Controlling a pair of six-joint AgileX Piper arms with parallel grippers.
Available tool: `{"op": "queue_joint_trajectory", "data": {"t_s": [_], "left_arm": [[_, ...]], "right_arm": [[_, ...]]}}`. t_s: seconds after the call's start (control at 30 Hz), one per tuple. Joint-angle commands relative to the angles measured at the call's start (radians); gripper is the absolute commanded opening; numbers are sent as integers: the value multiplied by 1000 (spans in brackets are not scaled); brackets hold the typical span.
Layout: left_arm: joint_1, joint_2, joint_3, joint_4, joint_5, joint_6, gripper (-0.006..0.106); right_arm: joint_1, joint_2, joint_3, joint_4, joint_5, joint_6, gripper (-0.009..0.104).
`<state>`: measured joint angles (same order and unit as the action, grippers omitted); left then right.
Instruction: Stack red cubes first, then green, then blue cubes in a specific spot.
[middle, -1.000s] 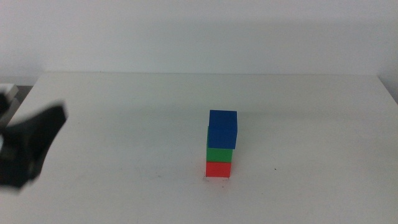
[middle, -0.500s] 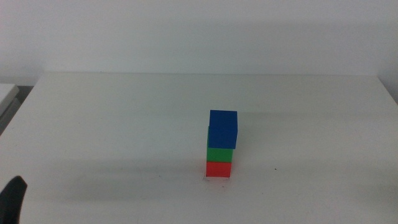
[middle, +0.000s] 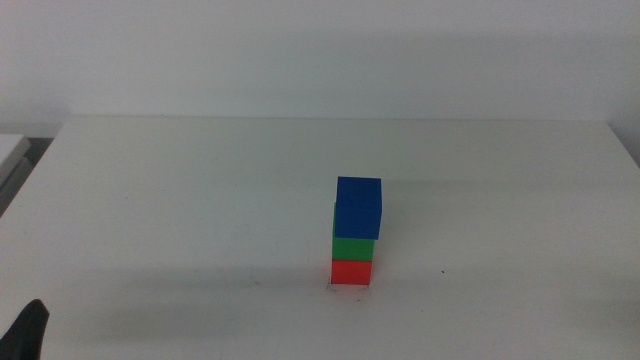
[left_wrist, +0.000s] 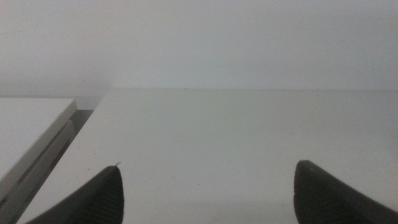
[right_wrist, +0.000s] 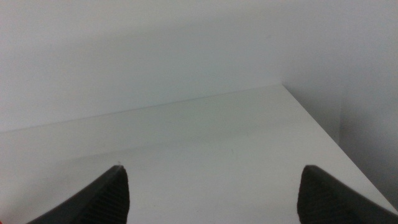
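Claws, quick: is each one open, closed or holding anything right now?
Left claw: open, empty, raised at the table's near left corner.
Right claw: open, empty, out of the middle view.

red cube (middle: 351, 272) on table | green cube (middle: 354, 247) on red | blue cube (middle: 358, 206) topmost, upright

- One red cube (middle: 351, 272)
- One green cube (middle: 354, 248)
- One blue cube (middle: 358, 208)
- One table (middle: 200, 200)
- Two grippers: left (left_wrist: 208, 186), right (right_wrist: 212, 190)
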<state>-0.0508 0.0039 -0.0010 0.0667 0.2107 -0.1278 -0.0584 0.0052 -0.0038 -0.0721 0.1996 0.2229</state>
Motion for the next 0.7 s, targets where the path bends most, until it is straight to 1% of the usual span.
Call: {"op": "queue_joint_trajectory", "data": {"t_s": [0.0,0.1,0.2,0.27,0.4,0.5,0.67], "left_arm": [[3,-4,1,11,-4,0,94],[3,-4,1,13,-6,0,94],[3,-4,1,13,-6,0,94],[3,-4,1,13,-6,-3,94],[3,-4,1,13,-6,-3,94],[3,-4,1,13,-6,-3,94],[3,-4,1,11,-6,-3,94]], "right_arm": [[-6,-5,4,-11,-13,-10,89],[-6,-5,4,-20,-10,-12,89],[9,-5,4,-9,-39,-208,89],[9,-5,4,27,-39,-254,89],[9,-5,4,39,-41,-258,89],[9,-5,4,80,-41,-258,89],[9,-5,4,80,-43,-258,89]]}}
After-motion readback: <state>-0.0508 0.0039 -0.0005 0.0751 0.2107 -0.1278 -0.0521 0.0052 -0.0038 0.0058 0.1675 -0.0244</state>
